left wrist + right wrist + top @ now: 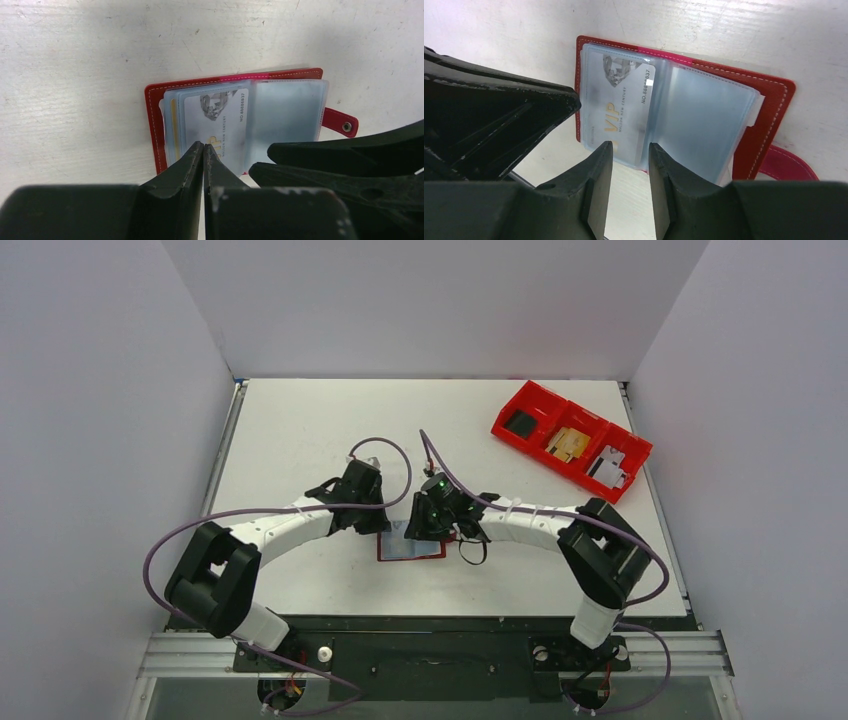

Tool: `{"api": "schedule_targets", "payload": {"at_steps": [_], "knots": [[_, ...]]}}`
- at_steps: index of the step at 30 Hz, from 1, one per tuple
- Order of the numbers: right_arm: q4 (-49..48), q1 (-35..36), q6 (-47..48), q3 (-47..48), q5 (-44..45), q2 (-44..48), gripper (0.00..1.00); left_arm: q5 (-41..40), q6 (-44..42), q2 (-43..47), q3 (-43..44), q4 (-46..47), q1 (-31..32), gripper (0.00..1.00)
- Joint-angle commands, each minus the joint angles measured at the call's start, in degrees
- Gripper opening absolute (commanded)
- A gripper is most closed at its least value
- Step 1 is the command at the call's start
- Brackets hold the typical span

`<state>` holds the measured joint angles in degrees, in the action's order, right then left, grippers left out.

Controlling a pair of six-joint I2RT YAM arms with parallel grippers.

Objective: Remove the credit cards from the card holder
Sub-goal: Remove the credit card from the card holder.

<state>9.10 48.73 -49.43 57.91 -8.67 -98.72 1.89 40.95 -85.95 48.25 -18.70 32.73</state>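
Card holder [155,125] lies opened flat on the surface [75,75], red cover down, clear sleeves fanned upward, snap strap [340,122] trailing off its outer side; it sits near the front centre, between the two arms and well apart from the red bin [570,440] at the far right. Credit cards [220,120] are not yet out: the pale top one with gold lettering is seated in its sleeve, and a yellowish edge shows behind it. Left claw [202,147] is pressed together, its tips meeting in the air above the holder; the card's rim is not pinched between them. Right claw [629,150] stands apart, its two tips straddling the near edge of the same sleeve page and gripping nothing. Assessment: the right claw is placed to steady the sleeves so the holder does not drag while the left draws the card towards itself. Risk noted: sleeve plastic may be caught along with the card
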Motion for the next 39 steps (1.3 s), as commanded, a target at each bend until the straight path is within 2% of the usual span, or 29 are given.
{"api": "schedule_targets", "payload": {"at_steps": [1,22,35,39], "knots": [[-5.8,-0.7,-1.4,0.8,-2.3,-1.1,0.29,-0.9,-1.0,0.0,-0.1,1.0,-0.4,0.01],[-15.9,-4.0,-4.6,-6.5,-7.4,-4.5,0.24,-1.4,1.6,-5.5,-0.9,1.4,1.1,0.0],[-28.2,-7.1,-11.1,-11.9,-13.5,-5.9,0.11,-4.3,3.7,-6.3,-1.4,-0.3,2.2,0.0],[-28.6,-7.2,-11.4,-11.8,-13.8,-5.7,0.03,-4.2,3.6,-5.7,-1.8,-0.4,2.3,0.0]]}}
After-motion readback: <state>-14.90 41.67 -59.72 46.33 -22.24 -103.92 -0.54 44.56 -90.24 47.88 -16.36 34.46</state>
